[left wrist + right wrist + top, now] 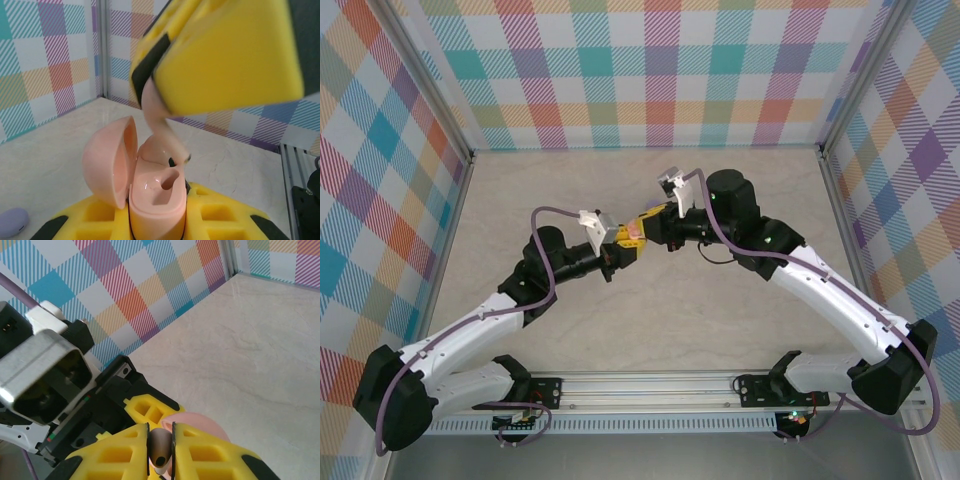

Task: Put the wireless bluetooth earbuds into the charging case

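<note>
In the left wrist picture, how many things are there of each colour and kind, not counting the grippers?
pink charging case, open: 1
pink earbud: 2
lilac rounded thing on the table, kind unclear: 1
Total: 4

pale pink case (152, 202), pink earbuds (161, 127), yellow fingers (235, 55), plaid walls (45, 60), beige table (60, 150).

Lilac case (12, 222) on beige marbled table (650, 190)
</note>
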